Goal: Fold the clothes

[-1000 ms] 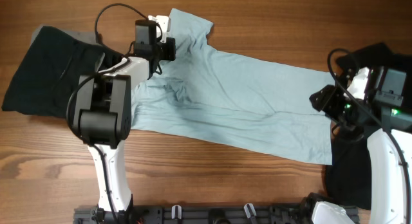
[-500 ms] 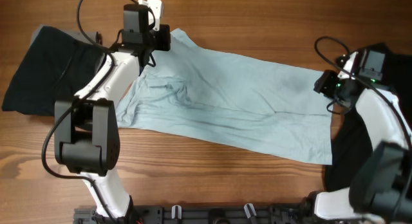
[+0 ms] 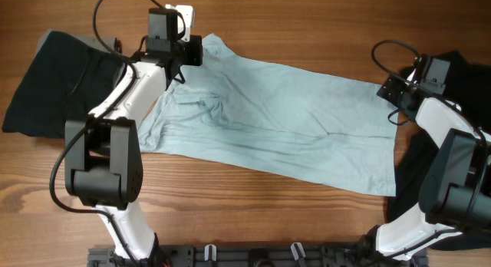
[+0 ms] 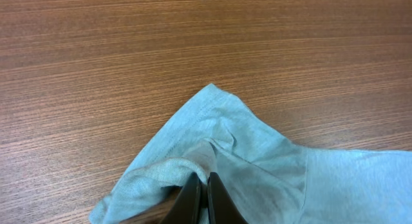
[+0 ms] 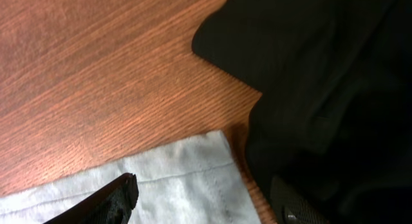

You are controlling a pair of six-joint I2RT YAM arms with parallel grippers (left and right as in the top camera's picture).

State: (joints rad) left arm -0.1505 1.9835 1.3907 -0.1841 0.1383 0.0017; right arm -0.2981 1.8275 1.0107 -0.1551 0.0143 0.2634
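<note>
This is looking like a robotics lab bench rather than a home: two white-and-black jointed robot arms, left [image 3: 126, 206] and right [image 3: 433, 117], are standing on a black slotted mounting rail [image 3: 253, 255] along the near edge of a brown wood-grain tabletop [image 3: 307, 213]. Thin black cables [image 3: 97, 12] are looping loose off their wrists, and a pale aqua-blue short-sleeved T-shirt [image 3: 291, 121] is lying spread between them.

Open table [image 3: 322, 29] beyond T-shirt [image 3: 291, 121], black garments [image 3: 54, 83] flanking
</note>
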